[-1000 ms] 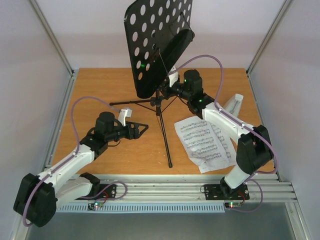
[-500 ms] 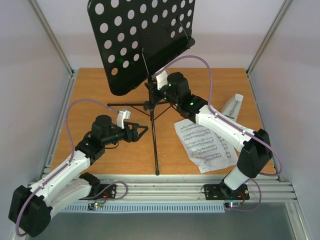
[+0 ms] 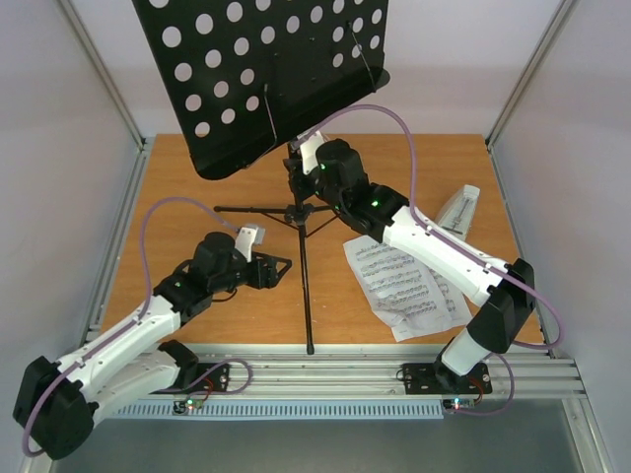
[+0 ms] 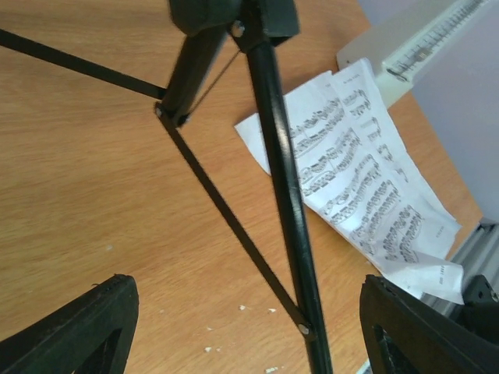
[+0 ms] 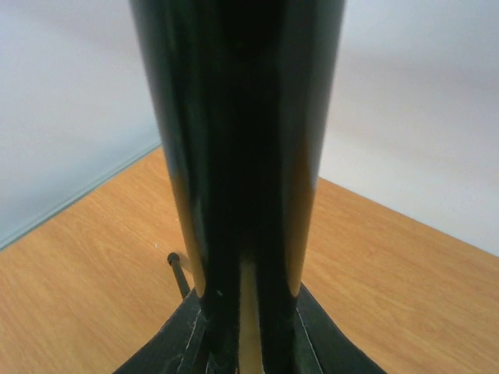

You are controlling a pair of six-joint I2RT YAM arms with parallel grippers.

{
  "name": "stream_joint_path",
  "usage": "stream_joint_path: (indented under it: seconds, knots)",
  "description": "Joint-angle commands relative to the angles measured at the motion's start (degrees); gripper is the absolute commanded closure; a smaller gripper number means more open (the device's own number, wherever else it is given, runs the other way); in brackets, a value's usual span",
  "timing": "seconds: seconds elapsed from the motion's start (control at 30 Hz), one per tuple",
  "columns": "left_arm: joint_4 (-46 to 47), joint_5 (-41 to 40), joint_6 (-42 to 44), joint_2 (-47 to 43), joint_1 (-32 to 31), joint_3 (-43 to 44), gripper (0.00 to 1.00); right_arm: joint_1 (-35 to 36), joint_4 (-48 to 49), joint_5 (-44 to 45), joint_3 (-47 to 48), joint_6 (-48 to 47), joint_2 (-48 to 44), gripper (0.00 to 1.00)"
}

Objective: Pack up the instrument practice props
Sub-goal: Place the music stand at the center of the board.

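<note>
The music stand (image 3: pixel 266 69) stands in the middle of the wooden worktop (image 3: pixel 197 177). Its black desk with round holes is high at the back and leans toward the left. One thin leg runs left from the hub and another reaches toward the near edge. I cannot tell whether every foot touches the wood.

The right pincer (image 3: pixel 296 175) is closed on the stand's upright pole, just above the hub where the legs meet. In the right wrist view the glossy black pole (image 5: pixel 234 117) fills the middle of the picture, with the worktop (image 5: pixel 78 257) behind it.

The left pincer (image 3: pixel 281 268) is low over the worktop, left of the near leg and apart from it. Its jaws stand wide and hold nothing. In the left wrist view its two dark fingertips (image 4: pixel 78 327) sit at the bottom corners, and the near leg and a thin brace of the stand (image 4: pixel 284 179) cross the space ahead of them.

The sheet-music pages (image 3: pixel 404 281) lie flat on the worktop right of the near leg, overlapping one another and partly under the right arm. In the left wrist view they (image 4: pixel 366 195) fan out beyond the leg.

The metronome (image 3: pixel 458 209) lies near the right edge of the worktop, just beside the far corner of the pages. Its pale body with a marked scale (image 4: pixel 421 43) shows at the top right of the left wrist view.
</note>
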Motion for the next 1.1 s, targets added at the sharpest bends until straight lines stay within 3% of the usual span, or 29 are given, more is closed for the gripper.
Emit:
stream_joint_path:
  seconds: [0.0,0.23,0.43,0.57,0.7,0.93,1.07]
  knots:
    - [4.89,0.84,0.0,2.4,-3.12,4.17,0.21,1.6,9.06,4.51,6.86,-0.05,-4.24,0.99]
    - [6.78,-4.74,1.29,9.74,-7.48,6.78,0.24,1.62,9.1,4.58,5.18,1.25,-4.67,0.99]
    - [9.1,-10.08,2.6,16.09,-9.07,8.87,0.4,1.62,9.39,4.54,4.08,1.49,-5.29,0.99]
    - [11.85,-11.85,2.75,18.54,-10.59,9.51,0.58,1.62,9.39,4.94,4.08,1.09,-5.11,0.99]
    - [11.89,-15.5,3.29,19.41,-12.75,9.88,0.66,1.62,9.39,5.37,3.93,0.85,-4.89,0.99]
    - [7.66,-19.96,2.25,22.75,-13.89,12.52,0.73,1.62,9.83,5.49,3.47,1.22,-4.82,0.99]
    - [5.77,-25.94,0.73,22.87,-15.37,13.04,0.67,1.62,9.83,5.43,3.55,1.24,-5.08,0.99]
